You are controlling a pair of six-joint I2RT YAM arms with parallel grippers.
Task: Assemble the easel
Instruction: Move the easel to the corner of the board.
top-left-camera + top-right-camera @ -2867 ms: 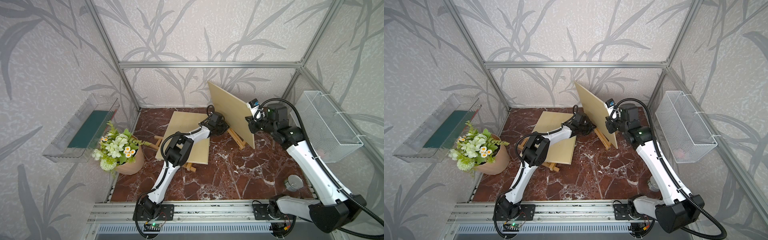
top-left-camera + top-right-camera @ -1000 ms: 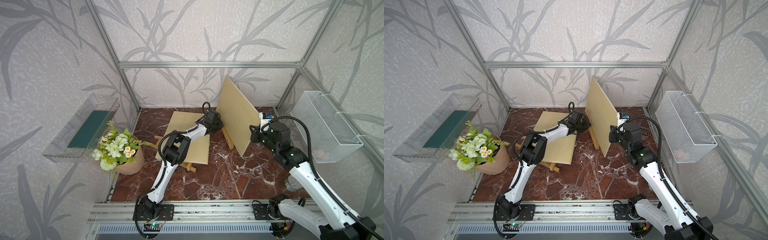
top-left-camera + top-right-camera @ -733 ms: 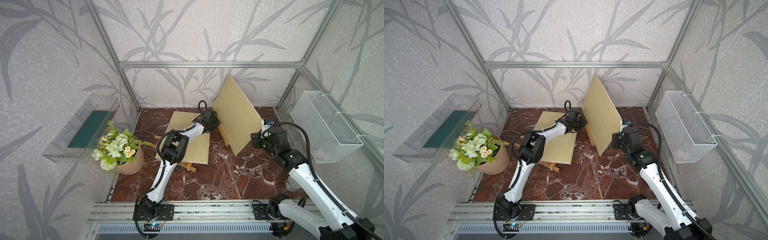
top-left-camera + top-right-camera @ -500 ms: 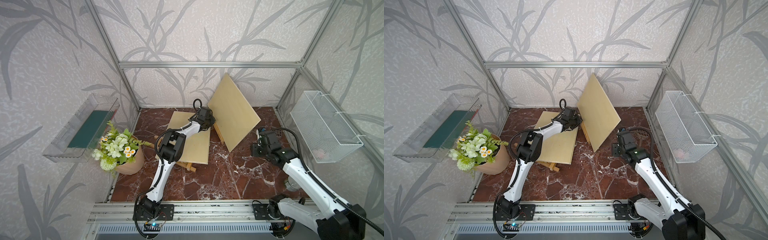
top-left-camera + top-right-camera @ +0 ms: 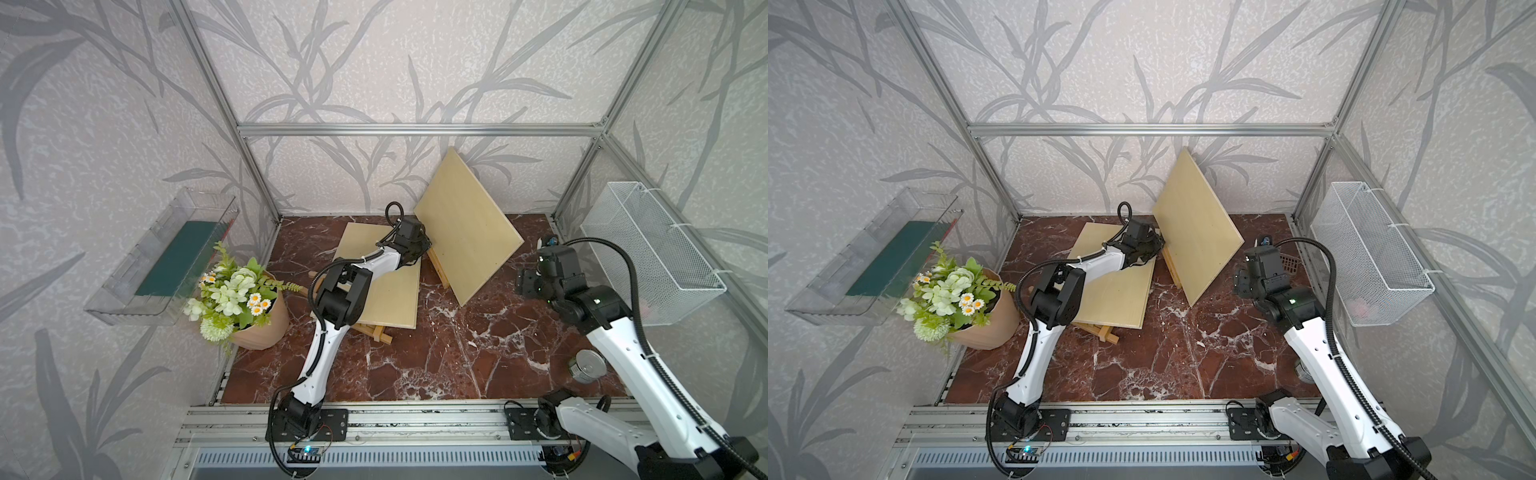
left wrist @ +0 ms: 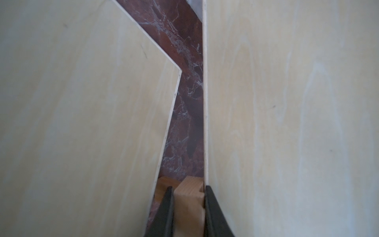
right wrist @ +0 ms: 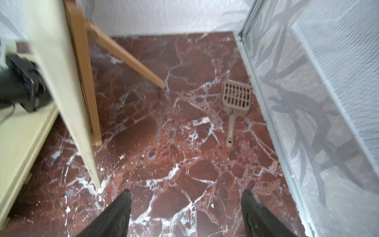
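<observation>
A pale plywood board [image 5: 465, 237] [image 5: 1196, 232] leans upright on the wooden easel [image 5: 438, 270], which shows in the right wrist view as a frame [image 7: 84, 71] with a rear leg [image 7: 127, 57] on the floor. My left gripper [image 5: 422, 249] [image 6: 188, 187] is shut on a wooden easel bar [image 6: 189, 203] beside the board's edge. A second board [image 5: 386, 291] lies flat on another folded easel [image 5: 374, 332]. My right gripper [image 5: 524, 282] [image 7: 186, 191] stands open and empty over the marble floor, right of the upright board and apart from it.
A brown slotted scoop [image 7: 234, 100] lies near the right wall. A flower pot [image 5: 249, 299] stands at the left, a tin can [image 5: 588, 365] at the front right. A clear bin [image 5: 166, 257] and a wire basket [image 5: 648, 249] hang on the side walls.
My right gripper has let go of the upright board, opened, and drawn back to the right and down. The board has turned roughly in place, and now rests on the easel.
</observation>
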